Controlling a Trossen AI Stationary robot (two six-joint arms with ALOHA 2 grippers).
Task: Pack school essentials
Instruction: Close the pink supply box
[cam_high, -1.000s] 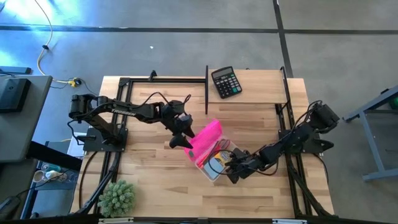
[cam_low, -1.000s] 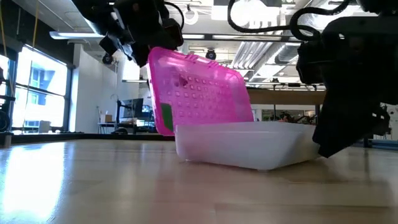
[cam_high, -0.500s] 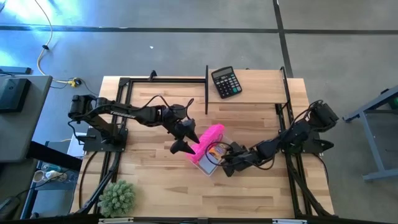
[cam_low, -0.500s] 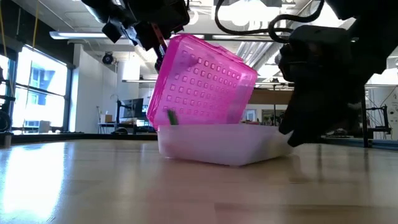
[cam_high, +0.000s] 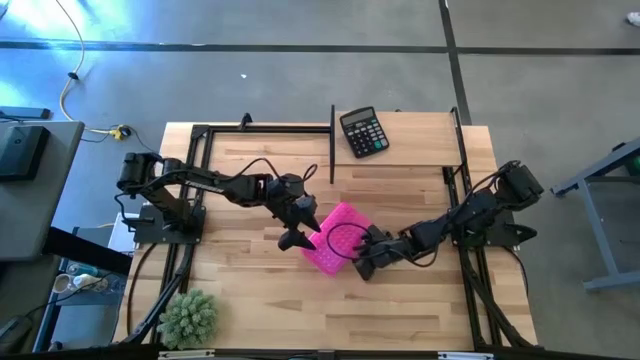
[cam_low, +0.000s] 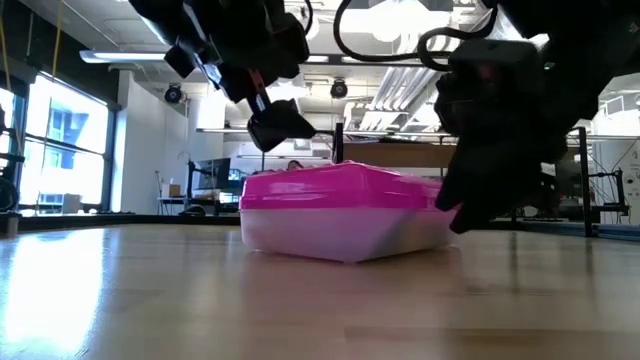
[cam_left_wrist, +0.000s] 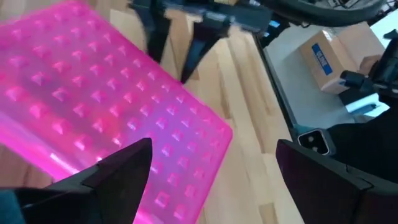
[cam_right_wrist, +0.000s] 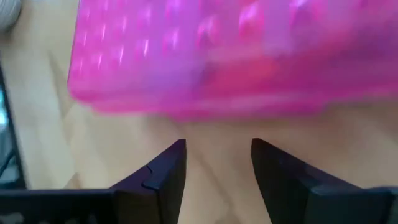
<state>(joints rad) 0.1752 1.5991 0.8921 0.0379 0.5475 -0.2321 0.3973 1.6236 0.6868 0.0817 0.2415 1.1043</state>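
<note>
A box with a pink studded lid (cam_high: 335, 237) and a whitish base (cam_low: 340, 232) sits on the wooden table, lid shut flat. The school essentials are hidden inside it. My left gripper (cam_high: 300, 233) hangs open just above the lid's left end (cam_low: 262, 183), fingers spread over the lid in the left wrist view (cam_left_wrist: 211, 171). My right gripper (cam_high: 360, 262) stands open at the box's right near end, low over the table. Only bare wood shows between its fingers (cam_right_wrist: 217, 155). My right gripper comes slanting down at the box's right end (cam_low: 445, 215) from the table's right. In the right wrist view its fingertips (cam_right_wrist: 177, 149) stand just short of the pink edge (cam_right_wrist: 211, 112). Whether they touch the box I cannot tell.
A black calculator (cam_high: 362, 132) lies at the far edge of the table. A spiky green plant ball (cam_high: 188, 318) sits at the near left corner. Bare wood lies in front of the box and to its left.
The pink lid has swung down from standing open to flat on the base. The box has slid a little toward the table's left and far edge, and my right gripper has moved the same way. My left gripper has shifted a little toward the near edge.
</note>
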